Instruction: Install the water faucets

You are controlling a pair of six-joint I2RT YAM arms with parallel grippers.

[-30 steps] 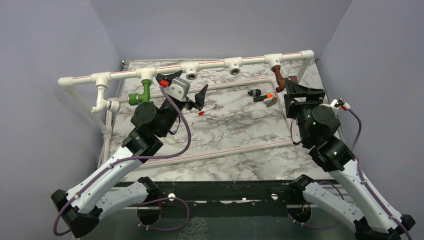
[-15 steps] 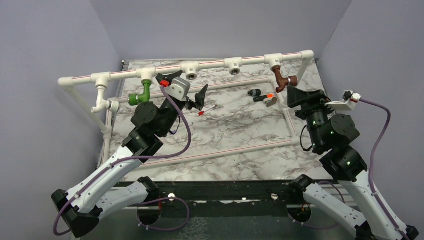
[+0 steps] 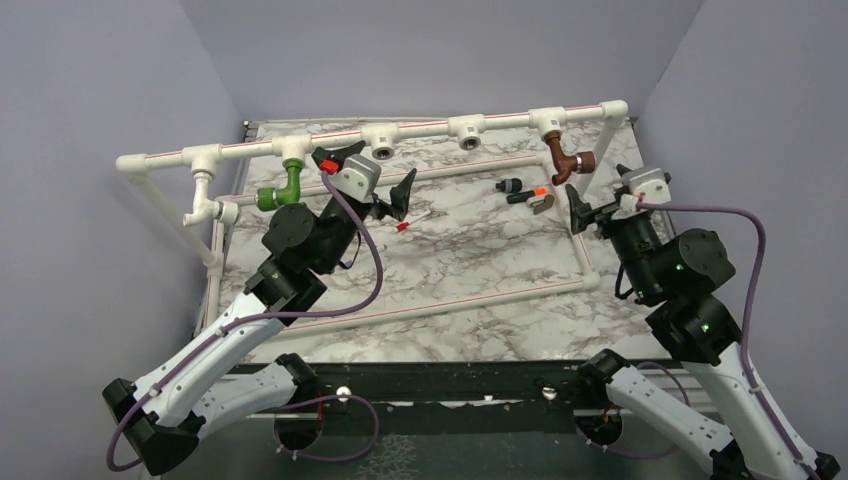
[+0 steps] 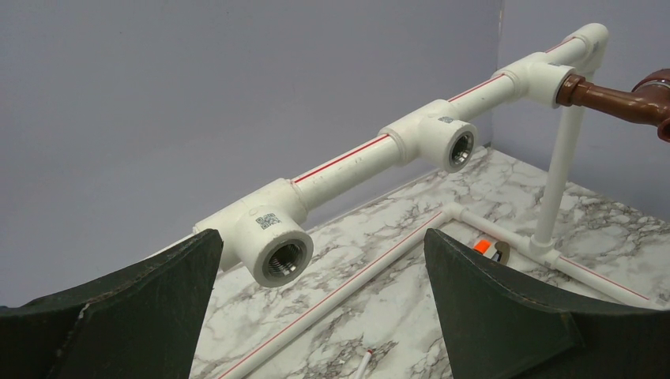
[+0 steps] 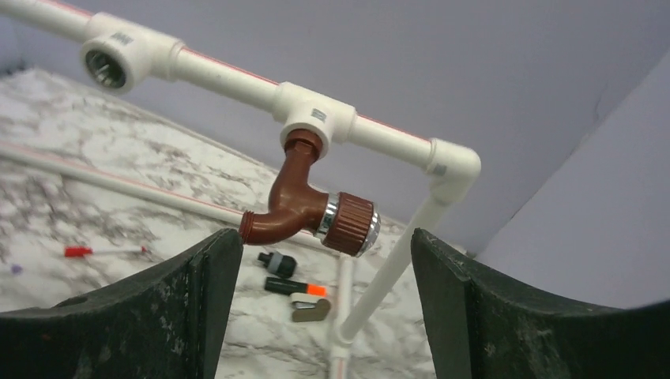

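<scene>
The reddish-brown faucet (image 3: 565,160) hangs from the rightmost T-fitting of the white pipe frame (image 3: 420,130), stem up and ribbed knob to the right. In the right wrist view this brown faucet (image 5: 304,207) sits just above and beyond my right gripper (image 5: 325,260), which is open, holds nothing and does not touch it. The green faucet (image 3: 289,185) hangs from a T-fitting at the left. Beside it, my left gripper (image 3: 372,172) stands wide open and holds nothing. It faces an unfilled threaded T-fitting (image 4: 276,245).
A second unfilled T-fitting (image 4: 446,138) sits further along the top pipe. On the marble table lie a small black piece with an orange tip (image 3: 528,194), a black cap (image 3: 510,185), a metal tab (image 3: 543,204) and a thin red-tipped stick (image 3: 412,222). Low frame pipes cross the table.
My right gripper has come off the brown faucet, rolled its wrist and drawn back to the right with its jaws wider. The faucet's knob now points right. The left arm has not moved.
</scene>
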